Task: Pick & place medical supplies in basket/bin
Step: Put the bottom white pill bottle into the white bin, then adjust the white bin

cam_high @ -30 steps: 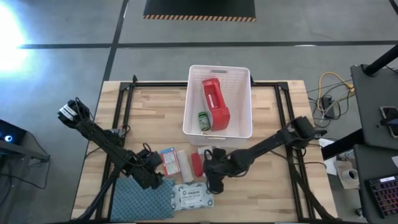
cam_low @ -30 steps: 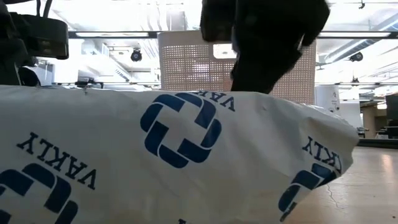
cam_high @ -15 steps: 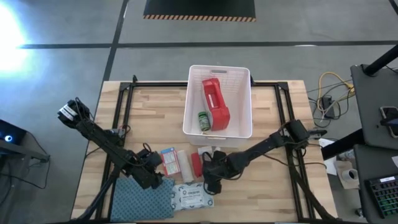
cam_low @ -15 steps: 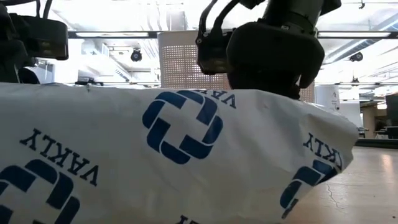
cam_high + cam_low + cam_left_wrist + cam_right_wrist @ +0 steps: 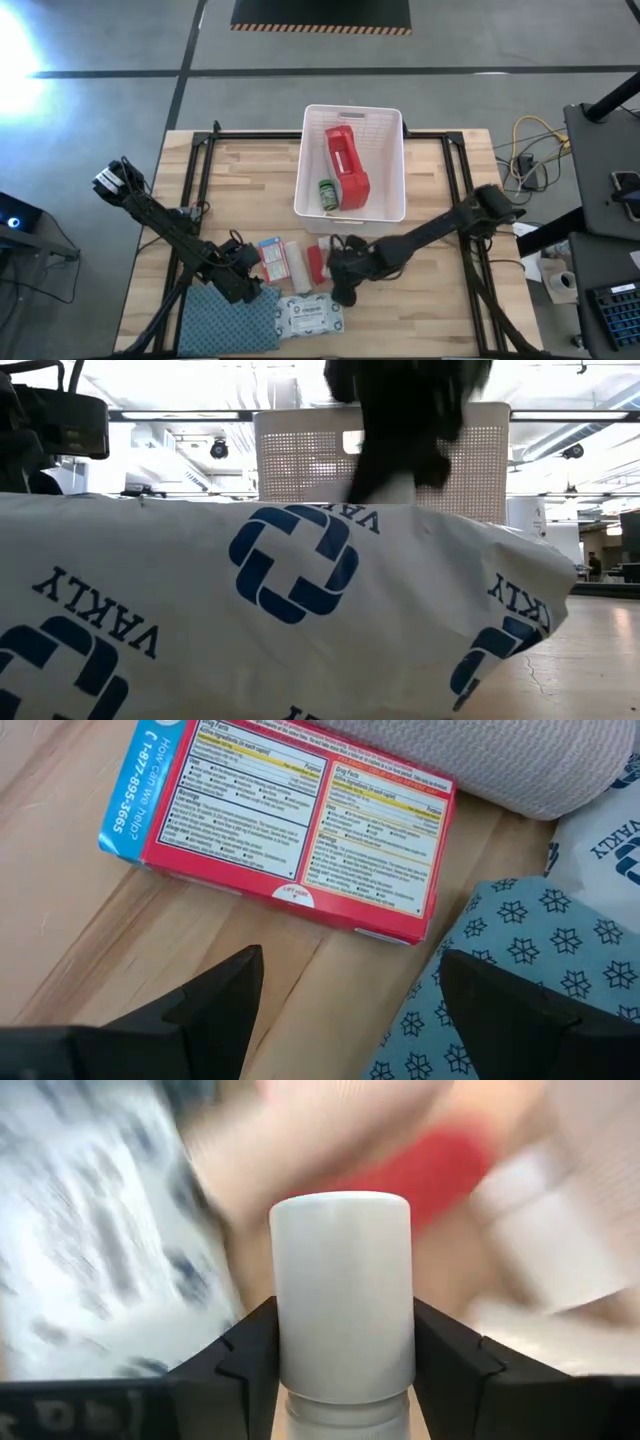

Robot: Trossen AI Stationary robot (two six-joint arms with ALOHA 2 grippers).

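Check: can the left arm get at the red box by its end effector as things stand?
Probably yes. The left end effector is open, fingers apart, with the red box lying flat on bare wood just ahead. The blue patterned cloth borders one side and a white roll another; nothing covers the box.

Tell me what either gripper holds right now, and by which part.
The right gripper holds a small white-capped bottle, its fingers clamped at the lower part of the cap. The left gripper is open, holding nothing.

White slotted plastic bin (image 5: 385, 160) is offering open room right of bulky red container (image 5: 345, 165); small green-capped bottle (image 5: 327, 194) is crowding left corner.
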